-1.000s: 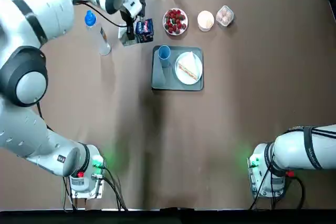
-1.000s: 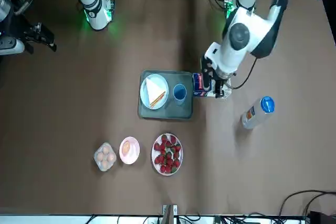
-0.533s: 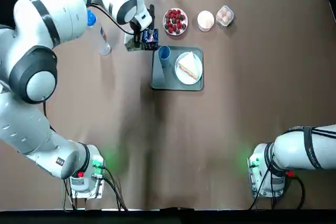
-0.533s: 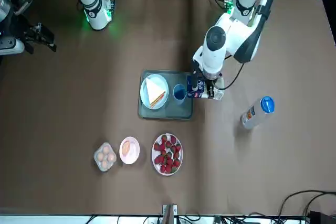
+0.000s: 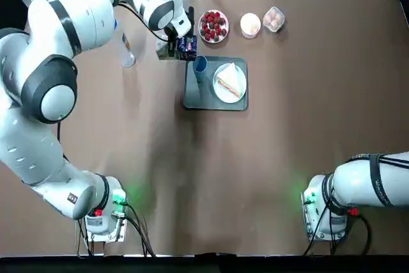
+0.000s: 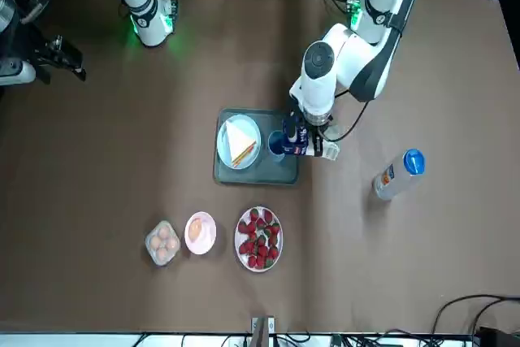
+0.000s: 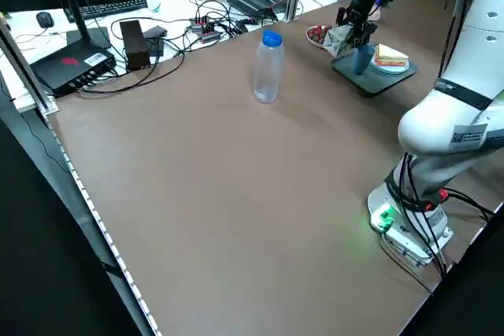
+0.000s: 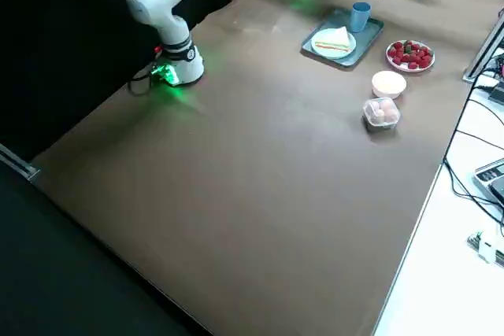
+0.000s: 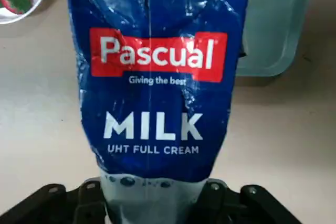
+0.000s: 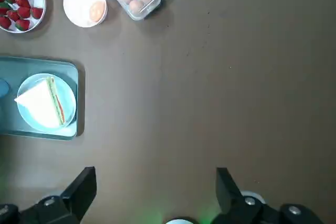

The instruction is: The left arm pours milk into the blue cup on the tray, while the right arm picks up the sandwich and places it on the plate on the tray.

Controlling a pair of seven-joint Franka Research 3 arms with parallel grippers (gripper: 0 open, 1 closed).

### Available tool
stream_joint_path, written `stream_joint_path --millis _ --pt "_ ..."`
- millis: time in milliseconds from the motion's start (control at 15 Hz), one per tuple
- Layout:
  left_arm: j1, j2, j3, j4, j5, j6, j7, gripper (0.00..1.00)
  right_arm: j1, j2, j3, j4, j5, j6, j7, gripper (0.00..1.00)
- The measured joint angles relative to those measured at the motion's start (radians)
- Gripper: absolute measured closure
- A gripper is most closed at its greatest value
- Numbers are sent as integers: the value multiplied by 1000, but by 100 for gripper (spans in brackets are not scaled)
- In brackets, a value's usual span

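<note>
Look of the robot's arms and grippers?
Left arm and right arm: white, rounded segments, grey joints, dark bands, black cables along them, green lights near the bases. Left gripper and right gripper: black, angular, silvery screws.

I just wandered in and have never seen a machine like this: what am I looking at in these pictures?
Two robot arms share a table. One camera looks down from overhead, one faces them, two watch from the sides, and one rides on each wrist.

The left gripper grips a milk carton close to a blue cup. The right gripper is open, off to its side, holding nothing.

On the tray, a sandwich sits on a plate. Strawberries, eggs and a bottle are around it.
</note>
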Motion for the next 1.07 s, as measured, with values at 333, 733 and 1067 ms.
stream_joint_path --millis 333,733,1067 --pt "-8 26 0 20 33 -4 0 52 0 0 0 0 0 10 0 0" --pt "-20 45 0 31 50 -12 -2 52 0 0 0 0 0 19 0 0" --pt "-22 66 0 81 50 -59 -28 52 0 0 0 0 0 20 0 0"
